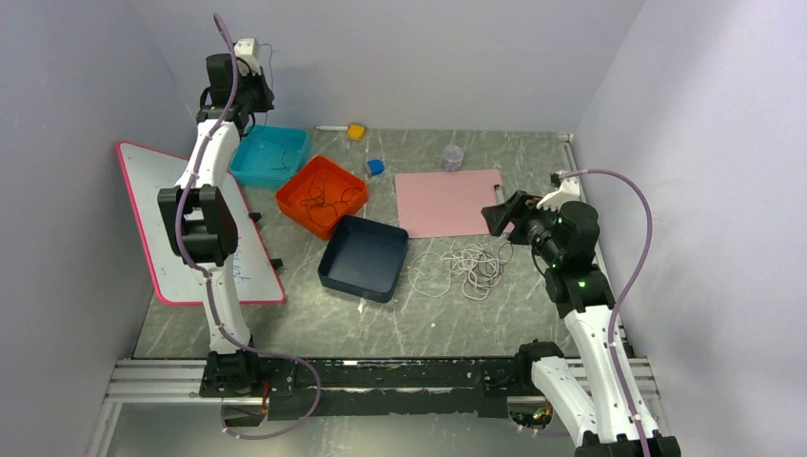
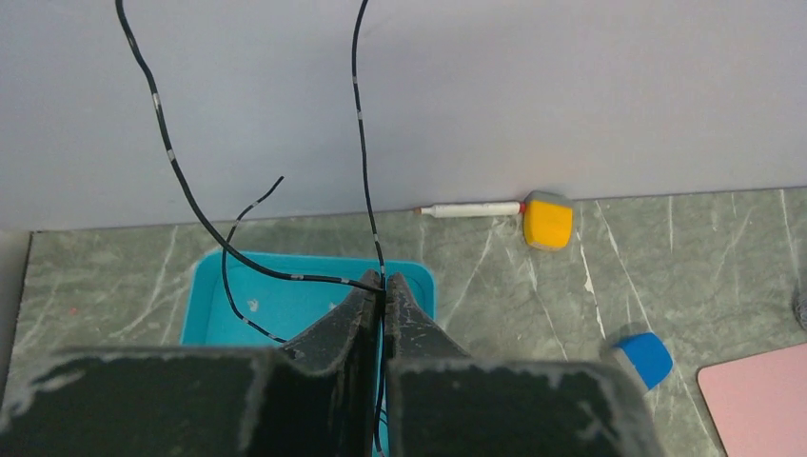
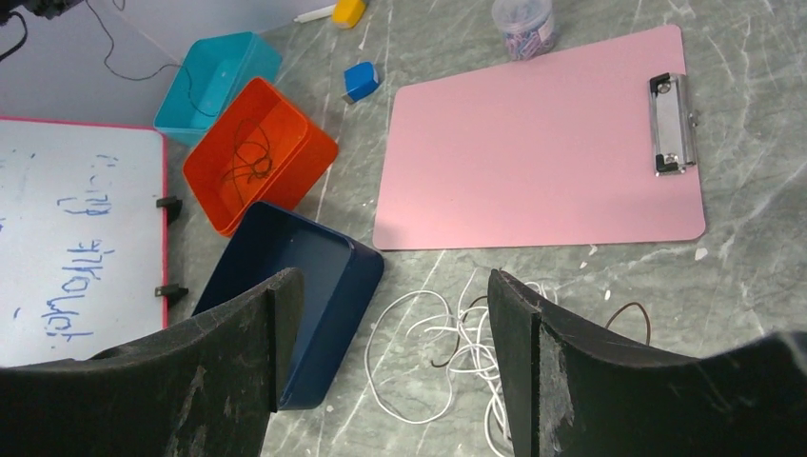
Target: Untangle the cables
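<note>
My left gripper (image 2: pixel 384 283) is shut on a black cable (image 2: pixel 362 114) and holds it high above the teal bin (image 2: pixel 224 314); the cable's ends rise past the wall, and its lower strand hangs into the bin. In the top view the left gripper (image 1: pixel 255 84) is raised over the teal bin (image 1: pixel 249 169). A loose tangle of white cables (image 1: pixel 468 267) with a dark brown strand lies on the table. My right gripper (image 3: pixel 385 286) is open above this white tangle (image 3: pixel 447 347), touching nothing. Dark cables (image 1: pixel 322 198) lie in the orange bin (image 1: pixel 354 186).
An empty navy bin (image 1: pixel 364 257) sits left of the white tangle. A pink clipboard (image 1: pixel 447 202), a small jar (image 1: pixel 453 157), a blue block (image 1: pixel 376 168), a yellow block (image 1: pixel 356 131) and a pen lie behind. A whiteboard (image 1: pixel 157 228) lies at the left.
</note>
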